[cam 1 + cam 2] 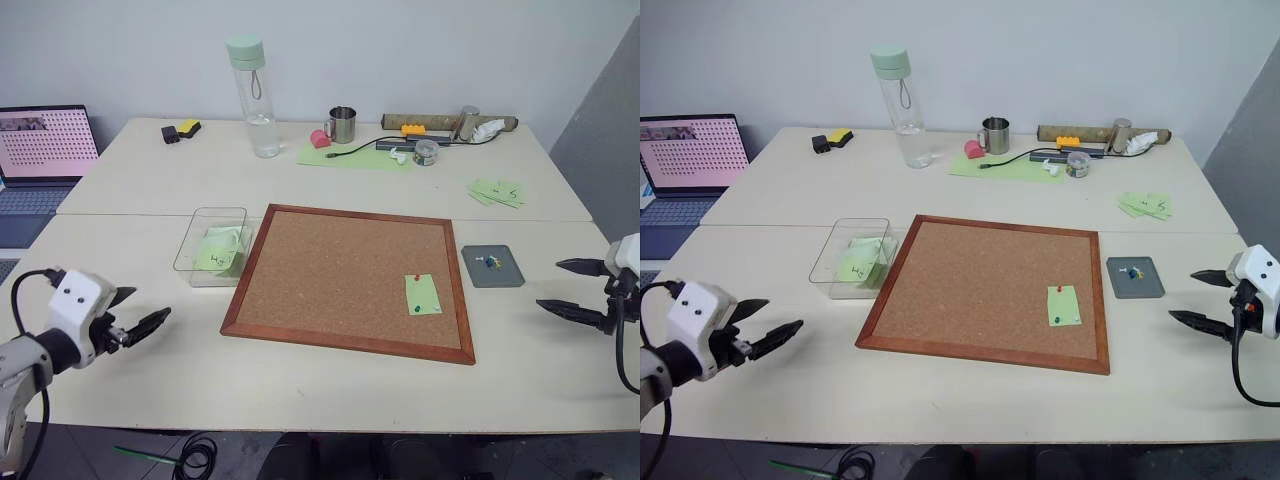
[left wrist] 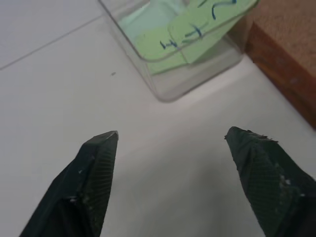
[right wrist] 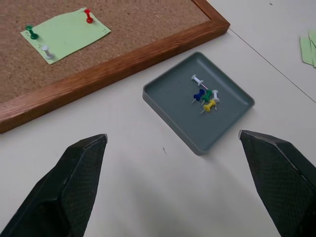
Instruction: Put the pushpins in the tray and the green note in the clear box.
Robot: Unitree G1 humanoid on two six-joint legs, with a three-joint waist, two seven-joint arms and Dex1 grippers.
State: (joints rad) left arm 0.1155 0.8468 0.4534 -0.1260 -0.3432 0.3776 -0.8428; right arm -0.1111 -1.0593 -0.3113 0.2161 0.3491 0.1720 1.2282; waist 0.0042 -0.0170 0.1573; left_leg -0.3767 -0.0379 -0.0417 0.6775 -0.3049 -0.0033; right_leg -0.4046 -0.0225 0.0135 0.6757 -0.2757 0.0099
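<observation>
- While both arms hang out wide at the near edge of the worktop [image 1: 330, 390], nothing has been picked up yet: this reads as the very start, with the pins the first job.
- Left end effector [image 1: 140, 318] has its two black fingers apart and empty; just ahead of it sits the clear box [image 1: 196, 262], already holding some green slips with handwriting.
- Right end effector [image 1: 572, 287] is spread wide, nothing between its fingers; the tray [image 3: 197, 103] lies right in front of it with a small cluster of coloured pins inside.
- Beyond the tray from that end effector, the green note [image 3: 66, 32] lies flat near the close corner of the corkboard [image 1: 345, 280], touching the cork.
- Pushpins: the red pin [image 3: 88, 15] and the green pin [image 3: 31, 32] stand in the note at opposite ends; a white pin [image 3: 47, 52] sits at its edge too.
- Next move, by my reading: the right end effector is the nearer one, so it should reach over the board frame and narrow onto one tiny pin head, pulling straight up.
- Watch the note, as it may lift with the pin.
</observation>
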